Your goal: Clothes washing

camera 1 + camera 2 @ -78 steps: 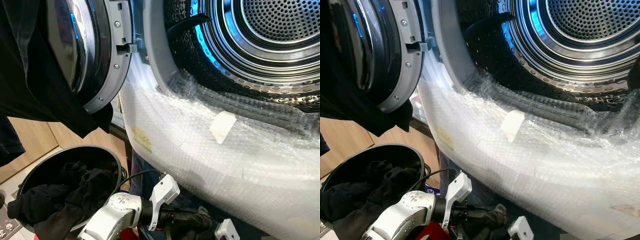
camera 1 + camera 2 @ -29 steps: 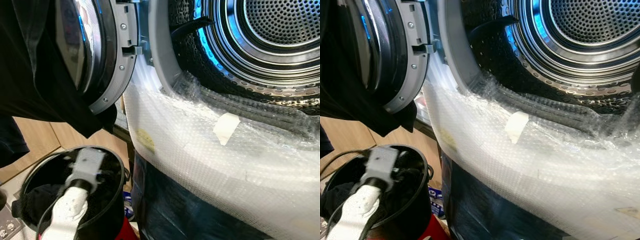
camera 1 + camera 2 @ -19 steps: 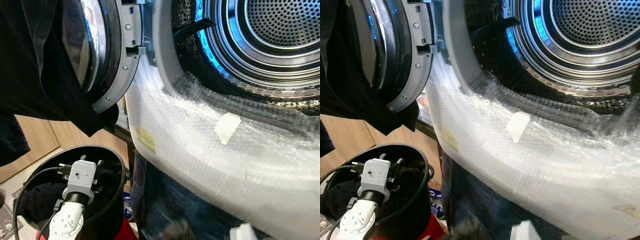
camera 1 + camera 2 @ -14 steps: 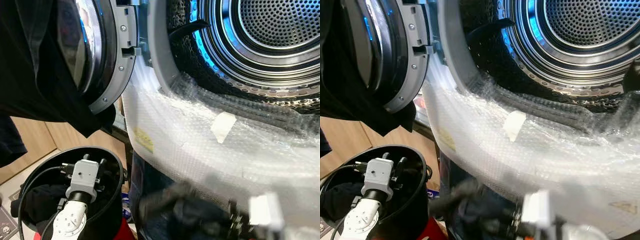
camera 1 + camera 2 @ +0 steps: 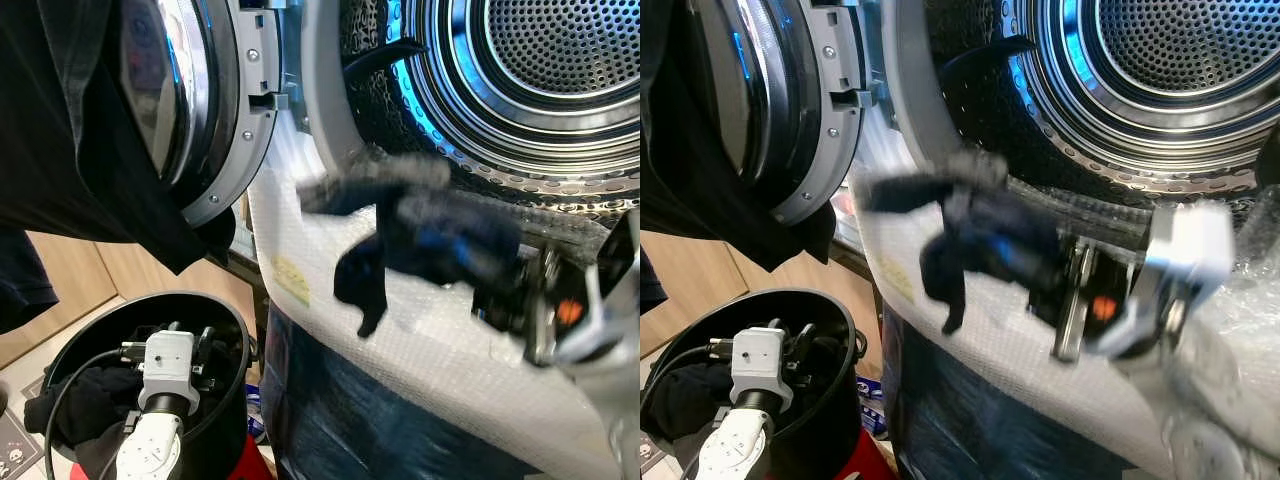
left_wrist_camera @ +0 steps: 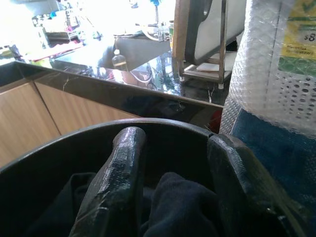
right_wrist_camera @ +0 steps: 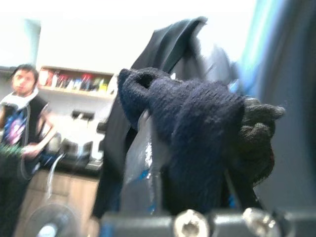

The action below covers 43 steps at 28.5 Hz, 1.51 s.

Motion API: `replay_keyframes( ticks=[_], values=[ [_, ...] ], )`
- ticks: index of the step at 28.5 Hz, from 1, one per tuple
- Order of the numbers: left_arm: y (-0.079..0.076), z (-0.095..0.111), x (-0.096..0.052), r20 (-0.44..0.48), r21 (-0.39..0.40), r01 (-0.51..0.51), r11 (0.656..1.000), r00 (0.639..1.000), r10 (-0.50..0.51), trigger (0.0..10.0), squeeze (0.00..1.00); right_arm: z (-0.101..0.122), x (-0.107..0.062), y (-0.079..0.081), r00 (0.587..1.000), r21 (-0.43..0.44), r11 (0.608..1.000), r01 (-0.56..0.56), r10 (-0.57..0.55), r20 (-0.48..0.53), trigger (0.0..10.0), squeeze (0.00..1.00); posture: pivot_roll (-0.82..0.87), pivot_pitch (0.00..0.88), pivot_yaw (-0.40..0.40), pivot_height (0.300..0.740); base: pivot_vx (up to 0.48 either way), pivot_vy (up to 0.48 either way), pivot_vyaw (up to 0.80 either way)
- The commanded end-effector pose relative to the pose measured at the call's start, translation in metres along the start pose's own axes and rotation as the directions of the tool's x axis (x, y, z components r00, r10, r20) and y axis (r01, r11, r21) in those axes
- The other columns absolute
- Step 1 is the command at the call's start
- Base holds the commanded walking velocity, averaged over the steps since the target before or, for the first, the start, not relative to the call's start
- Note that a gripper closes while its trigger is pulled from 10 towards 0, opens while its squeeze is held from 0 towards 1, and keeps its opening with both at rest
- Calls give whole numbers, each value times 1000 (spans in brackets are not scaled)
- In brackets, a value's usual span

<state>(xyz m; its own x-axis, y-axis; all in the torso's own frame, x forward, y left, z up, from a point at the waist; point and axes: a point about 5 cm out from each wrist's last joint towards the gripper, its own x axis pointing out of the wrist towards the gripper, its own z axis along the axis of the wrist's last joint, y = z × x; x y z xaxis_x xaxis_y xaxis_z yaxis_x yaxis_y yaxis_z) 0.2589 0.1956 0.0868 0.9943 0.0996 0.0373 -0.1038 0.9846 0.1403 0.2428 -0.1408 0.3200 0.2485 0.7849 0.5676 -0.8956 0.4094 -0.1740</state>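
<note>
Right gripper (image 5: 1040, 262) clamped on a dark navy garment (image 5: 985, 235), held at the washer drum's (image 5: 540, 70) mouth

The garment hangs blurred over the bubble-wrapped front (image 5: 440, 360) of the machine, at about 2 o'clock from the black bucket (image 5: 225, 330). The left gripper (image 6: 168, 197) sits down in that bucket with fingers apart, dark clothes (image 5: 85, 405) between them. On the wrap, a yellow-green label (image 6: 298, 34) shows an "8"; the rest is unreadable. The open door (image 5: 215, 120) stands at 10 o'clock, black cloth (image 5: 70, 150) draped on it
</note>
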Motion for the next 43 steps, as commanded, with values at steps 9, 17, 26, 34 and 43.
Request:
replay_keyframes(
  ticks=[9, 17, 26, 34, 43],
  values=[
    [-8, -1, 3, -6, -10, 47, 999, 999, -48, 10000, 0, 50, 54, -49, 979, -188, 973, 135, -103, 174, 0, 0, 5, 0, -24, 740, 0, 0, 0],
    [-20, -4, 3, -36, -38, 82, 996, 996, -83, 10000, 0, 38, 89, -91, 969, -213, 946, 244, -231, 86, 0, 0, -1, 0, -24, 740, 0, 0, 0],
    [-12, -6, 8, -69, -30, -12, 999, 998, 10, 10000, 0, 22, 108, -154, 781, -207, 782, 588, -616, -105, 10000, 0, 12, 0, -36, 740, 0, 0, 0],
    [-10, -6, 7, -70, -18, -37, 999, 997, 36, 10000, 0, 18, 82, -177, 497, -298, 515, 804, -856, -141, 10000, 0, 44, 0, -68, 740, 0, 0, 0],
    [-14, -2, 5, -52, -6, -53, 999, 997, 53, 10000, 0, 18, 82, -179, 459, -320, 487, 813, -873, -164, 10000, 1000, 59, 0, -112, 740, 0, 0, 0]
  ],
)
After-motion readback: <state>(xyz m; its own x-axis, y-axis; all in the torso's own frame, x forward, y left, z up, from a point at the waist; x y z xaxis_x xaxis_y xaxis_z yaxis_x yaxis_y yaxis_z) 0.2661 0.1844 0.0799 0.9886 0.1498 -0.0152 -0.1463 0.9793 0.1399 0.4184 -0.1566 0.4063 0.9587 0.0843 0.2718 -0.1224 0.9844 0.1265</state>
